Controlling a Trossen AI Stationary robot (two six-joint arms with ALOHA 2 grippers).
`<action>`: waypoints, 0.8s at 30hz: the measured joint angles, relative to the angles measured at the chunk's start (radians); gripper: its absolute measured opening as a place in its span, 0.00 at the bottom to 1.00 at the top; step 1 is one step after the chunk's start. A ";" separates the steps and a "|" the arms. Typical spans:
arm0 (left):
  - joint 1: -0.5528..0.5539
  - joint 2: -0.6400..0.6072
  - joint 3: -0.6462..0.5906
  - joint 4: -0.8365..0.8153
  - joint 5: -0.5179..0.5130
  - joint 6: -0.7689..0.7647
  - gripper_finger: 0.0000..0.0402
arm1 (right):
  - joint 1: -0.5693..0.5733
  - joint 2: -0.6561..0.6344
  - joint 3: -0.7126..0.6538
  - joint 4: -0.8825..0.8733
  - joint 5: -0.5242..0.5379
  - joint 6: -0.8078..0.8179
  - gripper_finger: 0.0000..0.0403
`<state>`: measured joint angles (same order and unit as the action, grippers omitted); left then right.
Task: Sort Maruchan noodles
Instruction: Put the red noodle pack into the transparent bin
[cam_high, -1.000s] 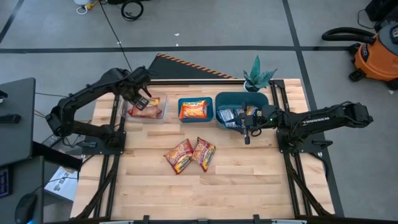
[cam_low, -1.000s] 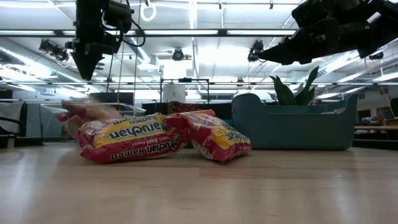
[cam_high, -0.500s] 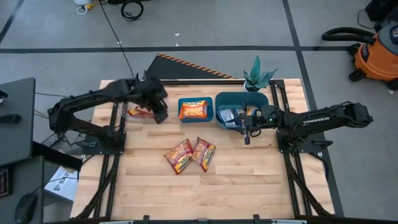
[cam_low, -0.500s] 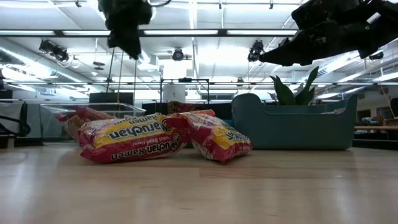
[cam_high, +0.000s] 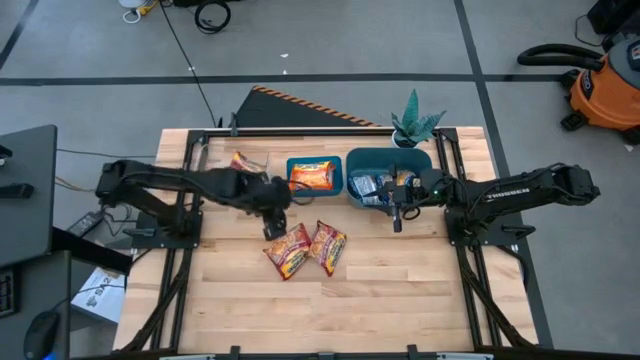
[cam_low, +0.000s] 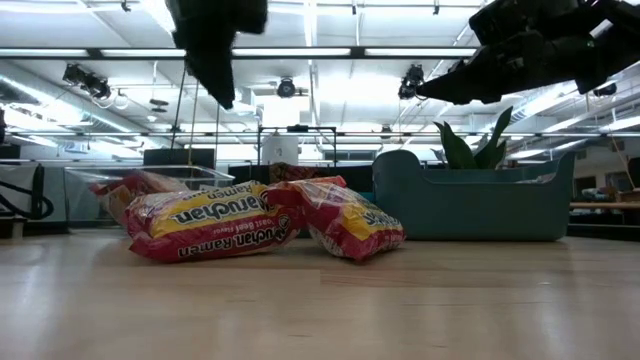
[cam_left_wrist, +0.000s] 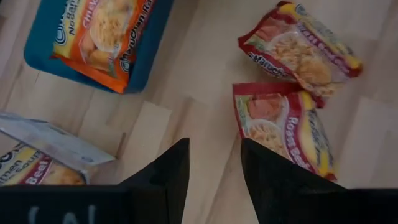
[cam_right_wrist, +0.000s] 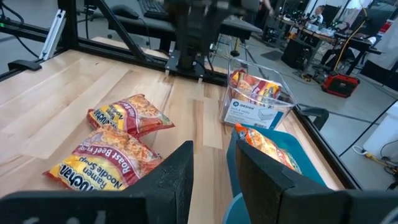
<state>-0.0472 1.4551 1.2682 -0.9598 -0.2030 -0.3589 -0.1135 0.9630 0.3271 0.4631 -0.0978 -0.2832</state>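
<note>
Since the earlier frame the left gripper (cam_high: 272, 228), fingers apart and empty, has swung from the clear plastic tray (cam_high: 236, 162) to above two red crinkly ramen packets (cam_high: 305, 247) on the wooden table (cam_high: 400, 290), while the right gripper (cam_high: 397, 215), parted and empty, stays beside the large teal bin (cam_high: 385, 163), near the small teal bin (cam_high: 314, 176) holding an orange packet (cam_high: 311, 177).

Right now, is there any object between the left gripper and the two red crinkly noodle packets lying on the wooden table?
Nothing visible stands in the way. The left gripper, fingers open and empty, hangs just above and beside the two red crinkly plastic noodle packets; only bare wooden table lies between. The small teal-blue bin sits farther back.
</note>
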 joint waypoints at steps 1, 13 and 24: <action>-0.005 0.022 0.000 0.012 -0.015 -0.011 0.37 | 0.000 0.000 0.000 0.005 0.000 0.000 0.31; 0.107 0.317 0.000 0.153 0.351 0.185 0.33 | 0.000 0.000 0.000 0.015 -0.001 0.021 0.31; 0.228 0.414 0.000 0.248 0.640 0.283 0.31 | 0.001 0.000 0.000 0.012 -0.001 0.048 0.31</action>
<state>0.1809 1.8690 1.2682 -0.7119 0.4370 -0.0757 -0.1127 0.9630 0.3271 0.4749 -0.0986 -0.2357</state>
